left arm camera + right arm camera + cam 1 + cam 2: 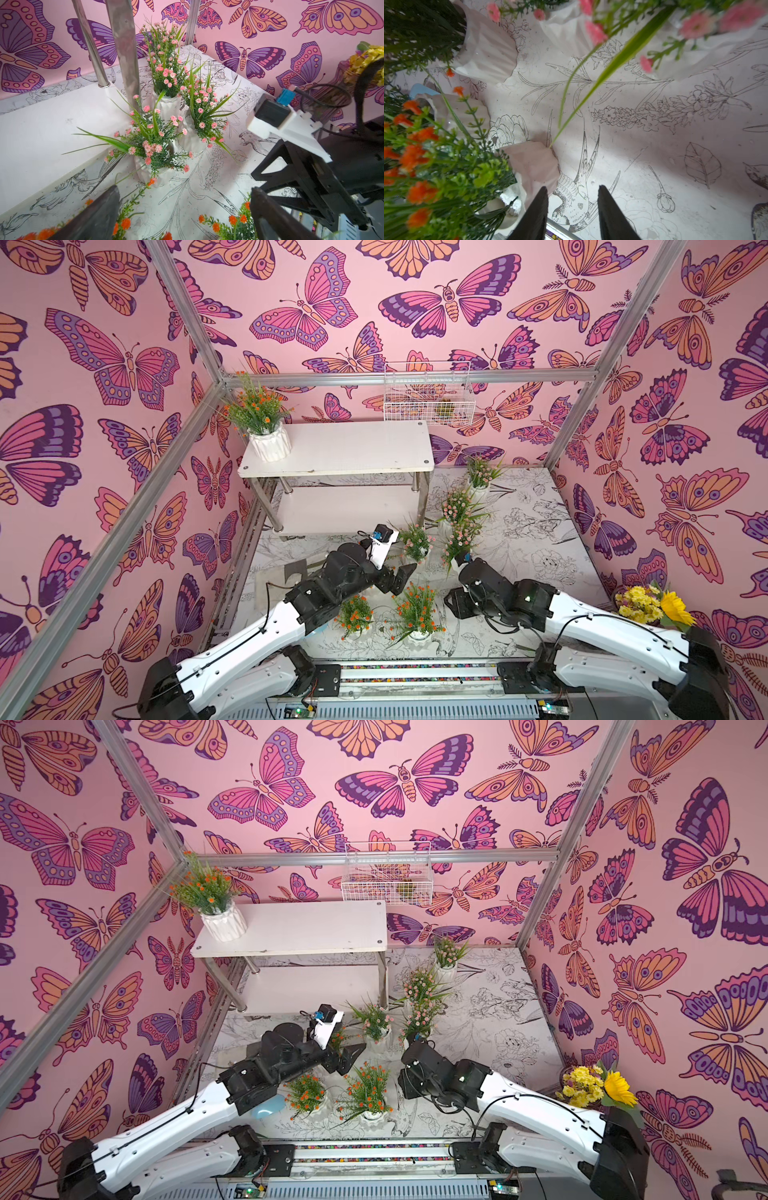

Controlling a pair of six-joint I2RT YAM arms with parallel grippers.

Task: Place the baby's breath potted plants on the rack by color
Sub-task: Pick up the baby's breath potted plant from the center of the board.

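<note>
The white rack (pixel 353 448) stands at the back left, and one orange baby's breath plant (pixel 262 410) sits on the left end of its top tier. Several pink plants (pixel 457 506) cluster on the table right of the rack, also in the left wrist view (pixel 153 143). Two orange plants (pixel 353 614) (pixel 417 608) stand near the front. My left gripper (pixel 403 577) hovers open above orange sprigs (pixel 234 220), holding nothing. My right gripper (pixel 572 189) is open over bare table, with an orange plant's pot (pixel 535 164) beside one finger.
A white wire basket (pixel 428 393) hangs on the back wall above the rack. A yellow sunflower bunch (pixel 656 605) sits at the right edge. Metal frame posts (pixel 183 315) bound the cell. The rack's metal legs (pixel 124 52) stand close to the pink plants.
</note>
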